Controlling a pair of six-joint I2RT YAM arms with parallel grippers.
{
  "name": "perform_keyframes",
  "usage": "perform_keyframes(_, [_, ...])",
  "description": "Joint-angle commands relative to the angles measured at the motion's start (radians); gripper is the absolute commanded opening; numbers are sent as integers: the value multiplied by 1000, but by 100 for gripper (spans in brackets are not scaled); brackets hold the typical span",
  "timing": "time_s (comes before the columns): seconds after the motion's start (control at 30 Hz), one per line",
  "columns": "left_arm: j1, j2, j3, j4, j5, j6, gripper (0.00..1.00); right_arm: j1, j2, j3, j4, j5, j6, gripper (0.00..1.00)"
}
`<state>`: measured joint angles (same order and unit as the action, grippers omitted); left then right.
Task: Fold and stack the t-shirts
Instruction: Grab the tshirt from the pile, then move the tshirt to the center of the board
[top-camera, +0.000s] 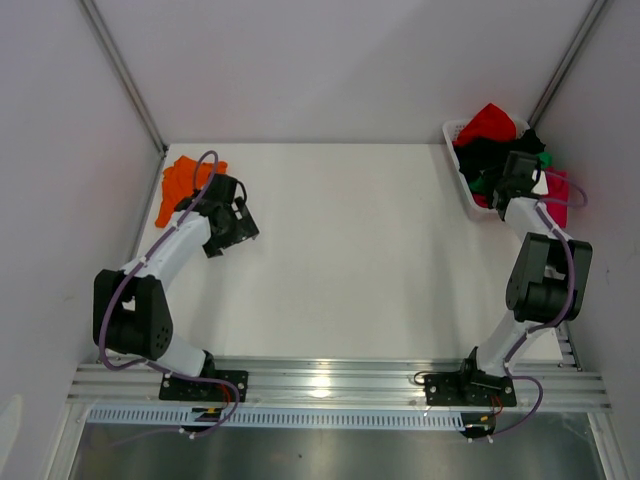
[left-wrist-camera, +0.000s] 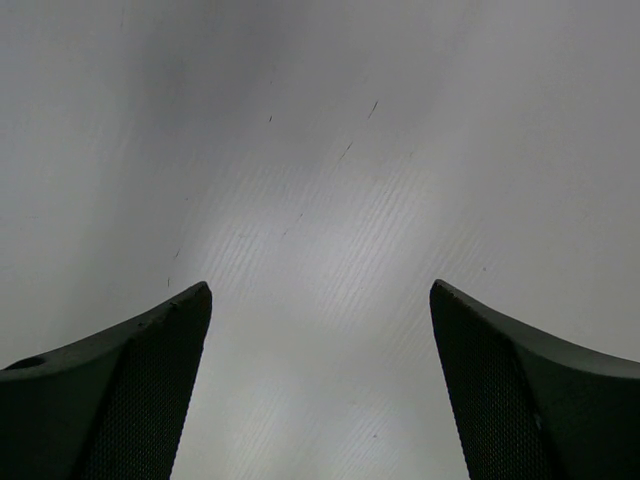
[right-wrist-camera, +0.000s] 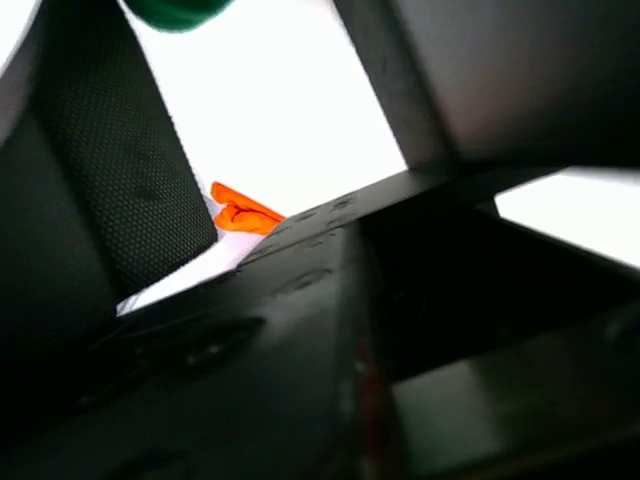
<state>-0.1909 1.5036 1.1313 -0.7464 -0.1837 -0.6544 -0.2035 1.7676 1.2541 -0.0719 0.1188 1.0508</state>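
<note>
The orange t-shirt (top-camera: 183, 180) lies crumpled at the table's far left corner, and shows small and far off in the right wrist view (right-wrist-camera: 243, 210). My left gripper (top-camera: 238, 228) hovers just right of it, open over bare table (left-wrist-camera: 320, 300), with nothing between its fingers (left-wrist-camera: 140, 390). At the far right, a white basket (top-camera: 452, 130) holds red (top-camera: 487, 122), black (top-camera: 485, 155), green (top-camera: 545, 158) and magenta (top-camera: 557, 187) t-shirts. My right gripper (top-camera: 508, 185) reaches into that pile. Its fingers stand apart (right-wrist-camera: 240, 60), with a dark blurred mass low between them and a scrap of green (right-wrist-camera: 175, 10) above.
Grey walls close in the table on three sides. A metal rail (top-camera: 330, 380) along the near edge carries both arm bases. The left arm's purple cable (top-camera: 205, 165) loops over the orange shirt.
</note>
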Motion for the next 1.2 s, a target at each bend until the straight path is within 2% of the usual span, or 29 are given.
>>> perform_keyframes(0.0, [-7, -2, -8, 2, -31, -1, 91, -8, 27, 62, 18, 18, -35, 50])
perform_keyframes(0.07, [-8, 4, -5, 2, -33, -1, 91, -8, 30, 59, 27, 18, -41, 33])
perform_keyframes(0.1, [-7, 6, -5, 1, -36, -1, 91, -8, 30, 59, 37, 16, -46, 20])
perform_keyframes(0.2, [-7, 7, -2, -1, -43, -1, 91, -10, 30, 56, 47, 13, -58, 3])
perform_keyframes(0.23, [-8, 9, -1, -2, -43, -1, 91, -8, 30, 53, 50, 12, -63, 1])
perform_keyframes(0.43, [-8, 4, -2, 1, -34, -1, 91, -8, -10, 25, 118, -24, -107, 0])
perform_keyframes(0.57, [-8, 13, -10, 15, -19, -2, 91, 1, -59, 36, 194, -91, -208, 0])
perform_keyframes(0.83, [-22, 49, -24, 36, 4, -7, 91, 64, -213, 88, 326, -338, -454, 0])
perform_keyframes(0.97, [-30, 69, -15, 36, 10, -5, 90, 146, -272, 136, 298, -396, -530, 0])
perform_keyframes(1.17, [-45, 84, 1, 36, 18, -7, 90, 286, -307, 292, 222, -513, -632, 0])
